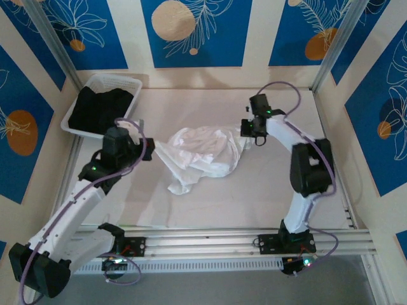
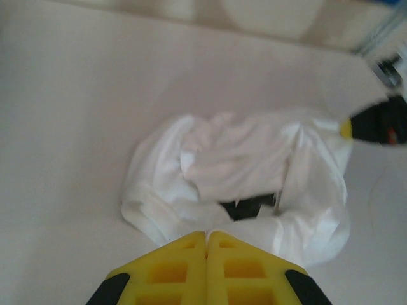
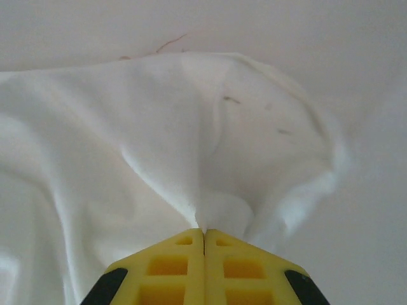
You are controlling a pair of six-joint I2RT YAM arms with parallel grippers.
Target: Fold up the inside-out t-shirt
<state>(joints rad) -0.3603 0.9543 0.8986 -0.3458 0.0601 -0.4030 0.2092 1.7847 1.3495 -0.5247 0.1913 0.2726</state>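
L gripper (image 2: 206, 234) shut empty above the table, R gripper (image 3: 203, 231) clenched on t-shirt right edge, open table (image 1: 267, 190) around

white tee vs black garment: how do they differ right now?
Colour: the t-shirt is white, the black garment is dark.
Place: the t-shirt lies out on the table between the arms. The black garment sits in the white basket at the far left corner.
Grip: only the right gripper is shut on an edge of the t-shirt. Nothing touches the black garment.
Shared: both are crumpled, not folded.
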